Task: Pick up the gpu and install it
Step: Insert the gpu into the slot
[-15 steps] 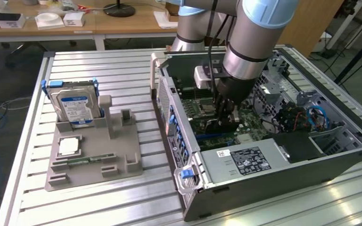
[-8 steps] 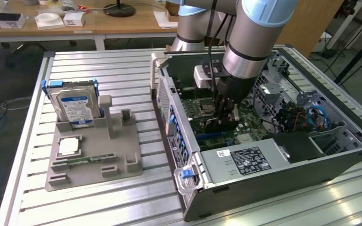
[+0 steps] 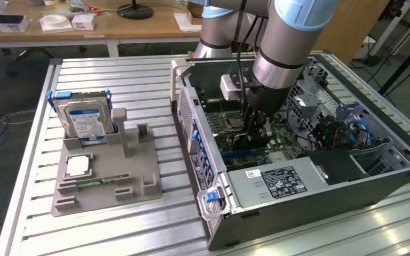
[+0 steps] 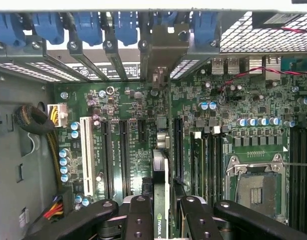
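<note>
You have the gripper (image 4: 161, 210) down inside the open computer case (image 3: 298, 216), its fingers (image 4: 138, 220) clamped on either face of the gpu (image 4: 160, 167). The card stands on edge over the green motherboard (image 4: 243, 100), in line with the long expansion slots (image 4: 124, 155), its silver bracket (image 4: 163, 47) at the case's rear wall; whether its edge sits in a slot, you cannot tell. On the exterior view's left, the hard drive (image 3: 84, 120) stands upright in the grey holder (image 3: 105, 181), well apart from the case.
</note>
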Tool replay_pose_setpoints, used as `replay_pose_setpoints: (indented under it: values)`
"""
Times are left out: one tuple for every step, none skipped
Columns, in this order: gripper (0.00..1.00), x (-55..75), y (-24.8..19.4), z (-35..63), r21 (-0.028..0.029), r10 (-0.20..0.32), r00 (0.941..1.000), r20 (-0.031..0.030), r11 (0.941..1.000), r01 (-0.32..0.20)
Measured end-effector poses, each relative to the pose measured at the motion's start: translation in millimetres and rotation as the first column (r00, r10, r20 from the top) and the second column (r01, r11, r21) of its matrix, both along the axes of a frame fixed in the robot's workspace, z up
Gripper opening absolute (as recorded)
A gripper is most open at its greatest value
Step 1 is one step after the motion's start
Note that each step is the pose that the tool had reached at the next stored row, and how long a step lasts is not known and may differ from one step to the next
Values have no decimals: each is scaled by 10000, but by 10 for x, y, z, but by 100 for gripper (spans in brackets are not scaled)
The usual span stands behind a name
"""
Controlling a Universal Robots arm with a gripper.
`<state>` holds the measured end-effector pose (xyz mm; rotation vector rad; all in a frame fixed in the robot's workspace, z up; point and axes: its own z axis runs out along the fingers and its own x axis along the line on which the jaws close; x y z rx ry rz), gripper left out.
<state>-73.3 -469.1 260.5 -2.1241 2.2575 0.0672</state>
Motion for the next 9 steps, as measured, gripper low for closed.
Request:
replay_pose_setpoints:
  values:
    - [26,0,1,-11,3,2,10000,2,10000,-2]
    - [26,0,1,-19,6,3,10000,2,10000,-3]
    - [26,0,1,-29,5,4,10000,3,10000,-4]
    - [26,-1,1,-36,4,2,10000,3,10000,-2]
    - [26,-1,1,-42,6,-7,10000,3,10000,7]
    - [26,-2,1,-46,5,-29,10000,2,10000,29]
    - [26,-2,3,-48,4,-42,10000,1,10000,42]
    - [26,-2,6,-53,5,-43,10000,3,10000,43]
    - [26,-2,9,-56,9,-43,10000,3,10000,43]
